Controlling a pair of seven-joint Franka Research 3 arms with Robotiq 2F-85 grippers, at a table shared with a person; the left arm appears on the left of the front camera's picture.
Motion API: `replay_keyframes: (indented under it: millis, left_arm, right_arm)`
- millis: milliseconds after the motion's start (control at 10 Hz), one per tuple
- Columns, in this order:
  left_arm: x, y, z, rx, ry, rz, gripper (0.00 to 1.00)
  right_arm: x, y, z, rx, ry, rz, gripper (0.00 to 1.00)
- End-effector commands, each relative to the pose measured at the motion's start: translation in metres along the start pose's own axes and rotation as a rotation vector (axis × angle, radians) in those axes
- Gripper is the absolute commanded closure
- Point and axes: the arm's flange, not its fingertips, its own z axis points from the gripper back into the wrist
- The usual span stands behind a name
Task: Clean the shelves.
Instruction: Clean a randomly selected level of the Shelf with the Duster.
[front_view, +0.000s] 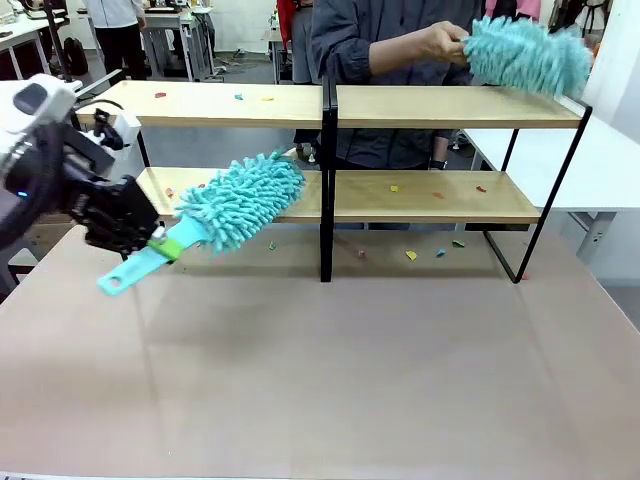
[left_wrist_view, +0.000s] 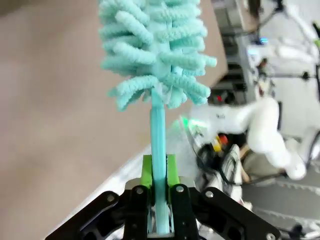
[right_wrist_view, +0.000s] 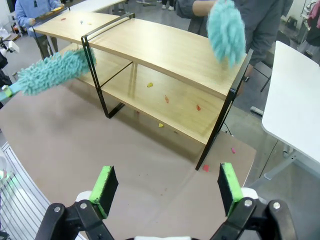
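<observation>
While coloured scraps (front_view: 394, 187) litter both tiers of the shelves (front_view: 440, 108), the left gripper (front_view: 160, 243) pinches a teal duster (front_view: 245, 200) by its handle; cleaning seems barely begun.

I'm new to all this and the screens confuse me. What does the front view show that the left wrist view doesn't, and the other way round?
Front view, not the left wrist view: the shelves with coloured scraps on the boards, and a person's hand holding a second duster over the top board. Left wrist view, not the front: a close look at the green pads pressing both sides of the thin handle. Both: the left claw shut on the teal duster.
</observation>
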Motion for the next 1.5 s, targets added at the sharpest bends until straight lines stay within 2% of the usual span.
replay_keyframes:
  millis: [0, 200, 600, 800, 1000, 1100, 1300, 1400]
  left_arm:
    - [0.013, -0.003, -0.023, 0.061, -0.106, 0.015, 0.88]
    - [0.033, 0.001, -0.045, 0.143, -0.145, -0.017, 0.88]
    - [0.052, 0.013, -0.065, 0.222, -0.093, 0.047, 0.88]
    - [0.046, 0.017, -0.051, 0.392, -0.145, 0.174, 0.88]
    - [0.034, 0.025, -0.033, 0.517, -0.144, 0.27, 0.88]
    - [0.026, 0.029, -0.021, 0.585, -0.114, 0.312, 0.88]
    - [0.006, 0.043, 0.011, 0.772, -0.146, 0.368, 0.88]
    - [0.001, 0.051, 0.025, 0.822, -0.161, 0.39, 0.88]
  right_arm:
    - [0.0, -0.001, 0.001, -0.003, -0.001, -0.001, 0.0]
    - [0.0, -0.001, 0.001, -0.003, -0.001, -0.001, 0.0]
    - [0.0, -0.001, 0.001, -0.003, -0.001, -0.001, 0.0]
    - [0.0, -0.001, 0.001, -0.003, -0.001, -0.001, 0.0]
    - [0.0, -0.001, 0.001, -0.003, -0.001, -0.001, 0.0]
    - [0.0, -0.001, 0.001, -0.003, -0.001, -0.001, 0.0]
    - [0.0, -0.001, 0.001, -0.003, -0.001, -0.001, 0.0]
    - [0.0, -0.001, 0.001, -0.003, -0.001, -0.001, 0.0]
